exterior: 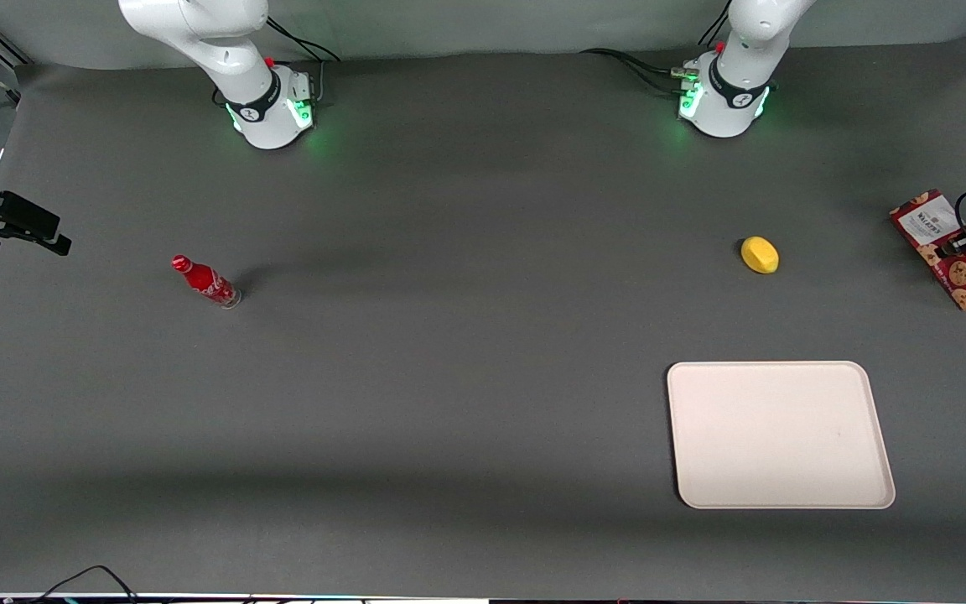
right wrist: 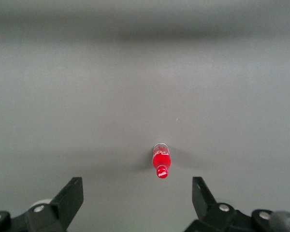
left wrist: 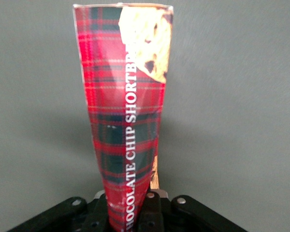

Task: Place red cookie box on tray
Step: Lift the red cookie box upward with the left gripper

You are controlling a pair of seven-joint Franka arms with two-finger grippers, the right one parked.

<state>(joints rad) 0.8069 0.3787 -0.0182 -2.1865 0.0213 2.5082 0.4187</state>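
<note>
The red cookie box [exterior: 963, 275] lies at the working arm's end of the table, its white label end pointing away from the front camera. My gripper [exterior: 957, 248] reaches in from the picture's edge and sits over the box's middle. In the left wrist view the box's red tartan side [left wrist: 128, 96] with white lettering runs out from between the black fingers [left wrist: 152, 208], and my gripper [left wrist: 128, 215] is shut on it. I cannot tell whether the box is off the table. The cream-white tray [exterior: 781, 434] lies nearer the front camera than the box, with nothing on it.
A yellow lemon [exterior: 760, 254] sits between the box and the table's middle, farther from the front camera than the tray. A red bottle [exterior: 205, 281] stands toward the parked arm's end, also seen as the red bottle [right wrist: 161, 162] in the right wrist view.
</note>
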